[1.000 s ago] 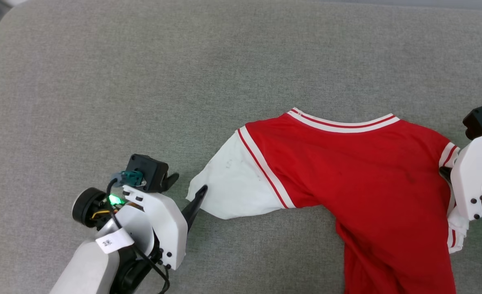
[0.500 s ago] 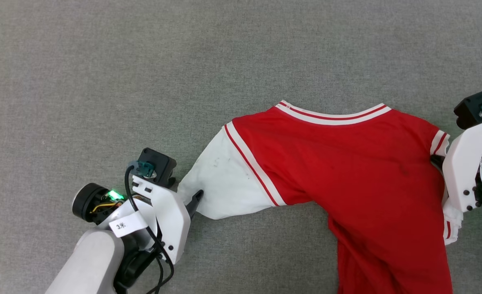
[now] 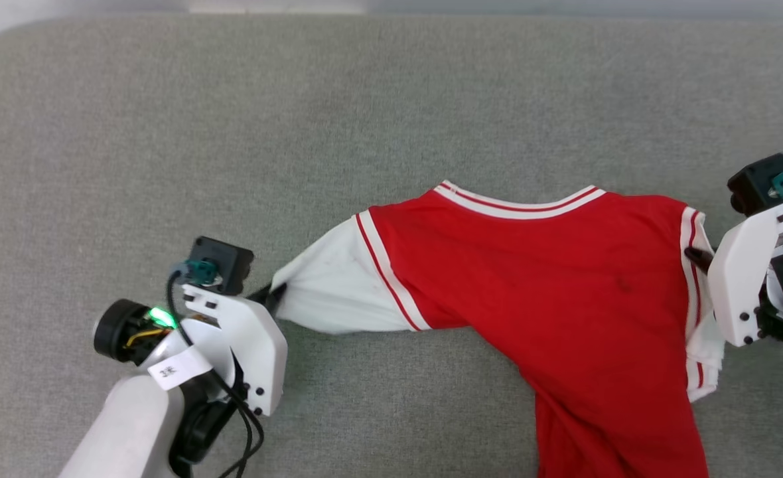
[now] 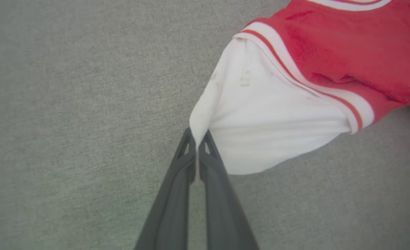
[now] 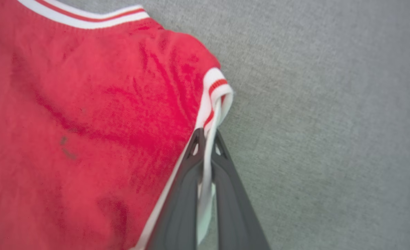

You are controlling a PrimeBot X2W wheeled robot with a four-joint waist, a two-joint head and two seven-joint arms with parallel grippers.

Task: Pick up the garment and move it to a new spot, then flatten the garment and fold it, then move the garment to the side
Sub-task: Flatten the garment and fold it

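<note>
Red jersey shirt w/ white short sleeves [image 3: 551, 279] lies on grey fabric surface [image 3: 365, 99]. L gripper [image 3: 273, 292] pinches sleeve tip, R gripper [image 3: 693, 255] clamps opposite sleeve trim. Risk: thin L pinch slips under tension.

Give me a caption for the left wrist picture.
Closed left gripper pinches the garment by its white sleeve edge on a grey cushion.
</note>
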